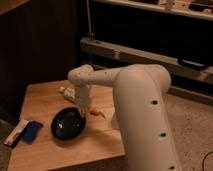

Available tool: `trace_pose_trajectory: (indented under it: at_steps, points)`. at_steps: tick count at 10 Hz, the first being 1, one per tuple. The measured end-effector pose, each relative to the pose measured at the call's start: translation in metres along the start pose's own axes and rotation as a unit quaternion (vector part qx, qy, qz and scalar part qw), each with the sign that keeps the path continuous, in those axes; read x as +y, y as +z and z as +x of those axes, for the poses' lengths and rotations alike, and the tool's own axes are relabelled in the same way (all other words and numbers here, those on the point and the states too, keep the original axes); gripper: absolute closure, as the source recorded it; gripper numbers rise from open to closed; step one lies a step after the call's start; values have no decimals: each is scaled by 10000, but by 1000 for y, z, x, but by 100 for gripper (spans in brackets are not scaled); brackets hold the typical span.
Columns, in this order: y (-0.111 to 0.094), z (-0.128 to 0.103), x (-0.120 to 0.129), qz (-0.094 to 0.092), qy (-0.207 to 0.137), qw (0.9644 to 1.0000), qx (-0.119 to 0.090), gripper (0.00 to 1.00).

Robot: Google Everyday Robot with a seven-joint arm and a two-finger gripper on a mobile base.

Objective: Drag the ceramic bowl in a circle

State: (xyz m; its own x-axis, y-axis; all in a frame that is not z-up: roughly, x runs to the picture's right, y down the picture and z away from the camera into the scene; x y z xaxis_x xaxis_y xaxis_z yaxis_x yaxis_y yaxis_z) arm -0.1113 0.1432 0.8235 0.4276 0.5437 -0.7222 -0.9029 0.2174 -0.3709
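My tool (81, 111) hangs from my white arm (100, 79) at the right rim of the ceramic bowl (67, 125), which sits on the wooden worktop (45, 100) near its front middle. The tool is pinching the rim (its end sits low against the dark bowl). A flat blue object (31, 131) lies left of the bowl, apart from it. A small orange thing (96, 112) lies just right of the tool.

A pale wooden surface (42, 100) fills the lower left, with the jaws low over its middle. A dark wall (35, 45) stands behind it at upper left. A metal rack (135, 52) crosses the upper right, above speckled floor (192, 120). The light is dim and warm.
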Motion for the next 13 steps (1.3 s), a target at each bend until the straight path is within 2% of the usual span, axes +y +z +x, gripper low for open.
trace_pose_trajectory:
  at_steps: [3, 5, 7, 8, 10, 11, 13]
  points:
    - [3, 48, -38, 60, 649, 9978, 87, 100]
    - [5, 84, -49, 147, 872, 9958, 227, 100]
    - [6, 113, -45, 206, 863, 9954, 353, 100]
    - [6, 122, -38, 241, 752, 9960, 416, 100]
    - [12, 136, -5, 348, 217, 9973, 605, 100]
    - [15, 140, 16, 404, -91, 9967, 691, 100]
    - [19, 140, 57, 476, -778, 9924, 827, 100]
